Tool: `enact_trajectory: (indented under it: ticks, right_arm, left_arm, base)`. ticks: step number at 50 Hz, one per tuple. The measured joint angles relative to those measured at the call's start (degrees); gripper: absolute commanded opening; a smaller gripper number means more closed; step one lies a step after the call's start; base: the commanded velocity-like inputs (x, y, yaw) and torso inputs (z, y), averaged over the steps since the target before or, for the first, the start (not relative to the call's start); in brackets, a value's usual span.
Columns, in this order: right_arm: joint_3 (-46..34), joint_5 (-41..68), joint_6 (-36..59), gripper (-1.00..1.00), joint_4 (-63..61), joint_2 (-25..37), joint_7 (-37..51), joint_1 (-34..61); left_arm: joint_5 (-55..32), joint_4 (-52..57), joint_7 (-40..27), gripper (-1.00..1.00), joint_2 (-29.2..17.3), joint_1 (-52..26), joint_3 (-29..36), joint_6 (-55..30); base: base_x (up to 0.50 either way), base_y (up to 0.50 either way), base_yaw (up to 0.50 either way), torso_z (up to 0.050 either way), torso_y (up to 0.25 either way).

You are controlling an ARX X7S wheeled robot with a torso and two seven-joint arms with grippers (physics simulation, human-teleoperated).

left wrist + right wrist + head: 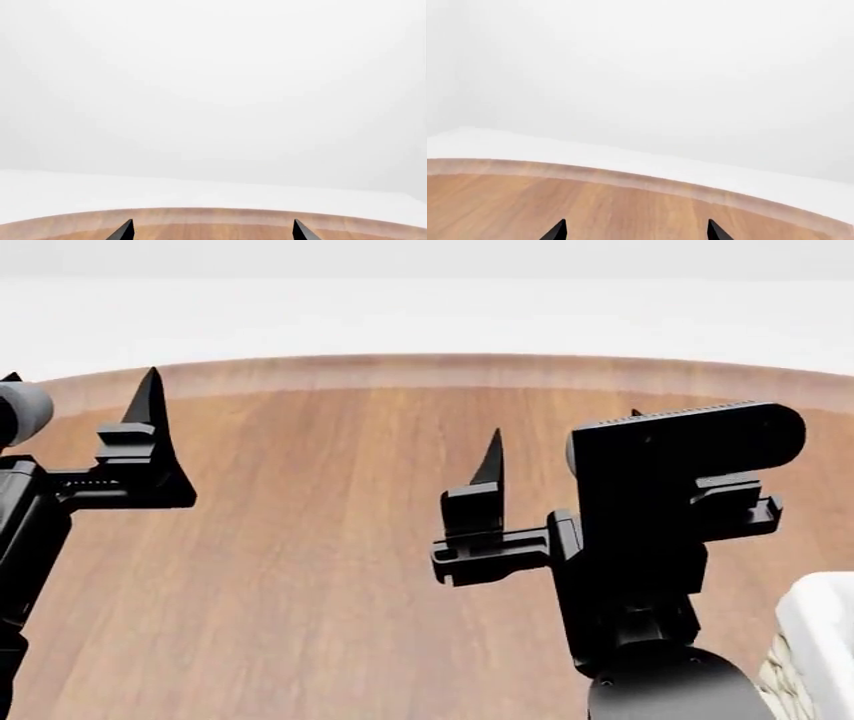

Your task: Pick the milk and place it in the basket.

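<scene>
Milk: in none of the views, so its place relative to either gripper can't be told.
Basket (817,640): one corner shows beside the right arm.
Right gripper (561,455): spread, empty.
Left gripper (80,390): spread, empty.
Surface (334,540): bare wood ahead.
Progress: apparently nothing done; finding, picking, placing all remain.

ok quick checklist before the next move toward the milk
1. Milk in view: not ok, no carton shows in any view.
2. Left claw open and empty: ok, tips apart over the table.
3. Right claw open and empty: ok, tips apart, nothing between them.
4. Basket located: ok, only its corner shows beside the right arm in the head view.
5. Path to the milk: cannot tell.
6. Basket interior free: cannot tell, inside is out of frame.
</scene>
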Motion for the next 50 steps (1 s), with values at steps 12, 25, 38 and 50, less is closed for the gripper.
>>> enact_trajectory:
  ticks: [12, 25, 38, 50]
  right_arm:
    - [-4.52, 5.18, 3.22, 1.00, 5.16, 2.19, -8.09, 1.90]
    - [-16.22, 15.25, 5.77, 1.00, 9.08, 8.45, -29.52, 7.06]
    - [-24.75, 19.69, 5.89, 1.00, 10.37, 12.13, -41.93, 9.55]
    - [-27.29, 20.95, 5.79, 1.00, 10.73, 13.14, -45.02, 10.42]
  left_arm:
    - [-0.62, 0.28, -0.55, 1.00, -0.36, -0.48, 0.12, -0.36]
    - [-1.11, 0.36, -1.05, 1.00, -0.72, -1.23, 0.49, -0.58]
    - [-1.49, 0.20, -1.32, 1.00, -1.09, -1.44, 0.92, -0.30]
    - [-1.69, -0.08, -1.49, 1.00, -1.41, -1.28, 1.41, 0.26]
  base:
    - [0.00, 0.00, 0.00, 0.000, 0.000]
    - [0.00, 0.00, 0.00, 0.000, 0.000]
    - [0.00, 0.00, 0.00, 0.000, 0.000]
    - [0.00, 0.00, 0.00, 0.000, 0.000]
